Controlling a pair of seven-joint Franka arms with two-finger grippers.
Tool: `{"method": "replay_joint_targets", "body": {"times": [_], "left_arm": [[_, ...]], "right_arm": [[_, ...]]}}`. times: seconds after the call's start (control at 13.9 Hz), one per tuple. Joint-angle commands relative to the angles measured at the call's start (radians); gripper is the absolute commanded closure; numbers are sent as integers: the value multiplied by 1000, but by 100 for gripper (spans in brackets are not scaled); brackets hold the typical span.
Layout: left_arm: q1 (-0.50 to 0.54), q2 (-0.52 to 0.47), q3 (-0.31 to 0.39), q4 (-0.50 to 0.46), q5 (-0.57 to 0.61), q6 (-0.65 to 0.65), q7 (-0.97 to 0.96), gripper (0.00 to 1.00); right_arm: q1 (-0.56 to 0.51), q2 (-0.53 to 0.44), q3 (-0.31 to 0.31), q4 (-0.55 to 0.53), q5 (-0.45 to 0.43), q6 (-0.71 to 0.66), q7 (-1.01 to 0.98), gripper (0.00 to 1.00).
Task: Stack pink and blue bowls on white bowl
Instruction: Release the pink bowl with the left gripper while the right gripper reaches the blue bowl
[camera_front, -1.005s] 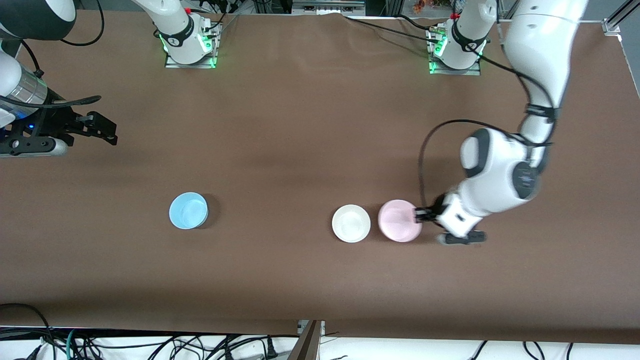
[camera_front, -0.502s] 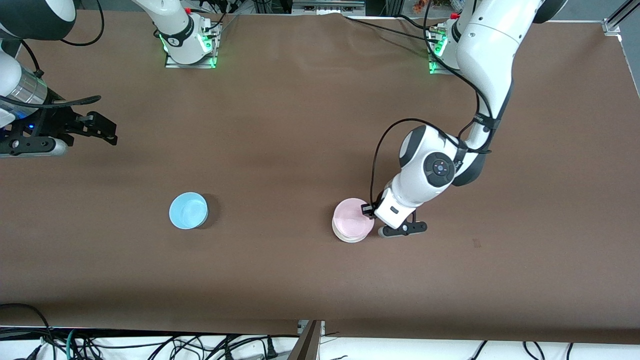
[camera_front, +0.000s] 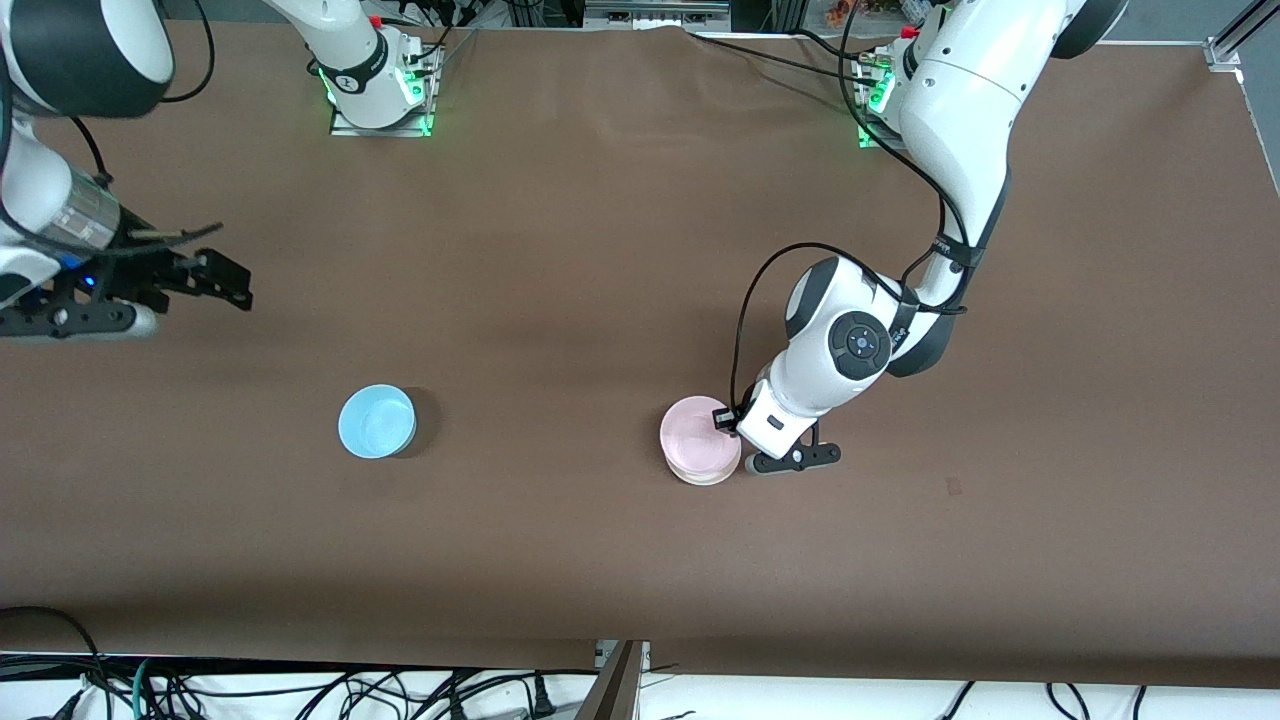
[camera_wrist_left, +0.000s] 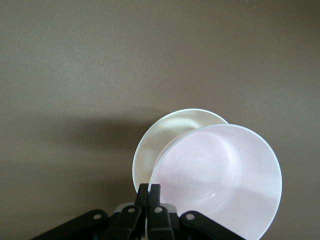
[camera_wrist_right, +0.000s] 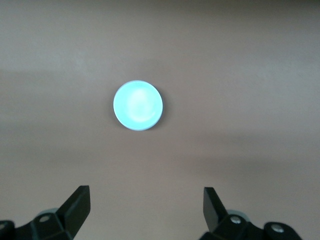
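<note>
My left gripper (camera_front: 727, 420) is shut on the rim of the pink bowl (camera_front: 697, 446) and holds it over the white bowl (camera_front: 705, 475), whose edge shows under it. In the left wrist view the pink bowl (camera_wrist_left: 220, 180) sits tilted and offset over the white bowl (camera_wrist_left: 165, 135), with my left gripper (camera_wrist_left: 148, 192) pinching the pink rim. The blue bowl (camera_front: 376, 421) stands alone on the table toward the right arm's end. My right gripper (camera_front: 225, 280) is open and empty, up in the air at that end. The right wrist view shows the blue bowl (camera_wrist_right: 138, 105) below my open right gripper (camera_wrist_right: 146, 200).
The brown table (camera_front: 600, 250) carries only the three bowls. The arm bases (camera_front: 375, 90) stand along the table's top edge. Cables (camera_front: 300, 690) hang below the table's front edge.
My left gripper carried the pink bowl from beside the white bowl to over it, then settled slightly. My right gripper shifted a little toward the blue bowl.
</note>
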Motion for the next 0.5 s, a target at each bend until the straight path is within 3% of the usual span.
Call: {"method": "replay_joint_targets", "body": {"times": [0.0,0.43], "left_arm": [[-10,14,7,27,59,-5,-27,100],[-10,27,7,24,59,-5,-29,100]], "right_arm": [[0,19,4,10,20,12,-7,0],[8,99,6,12,14,17,-13,0]]}}
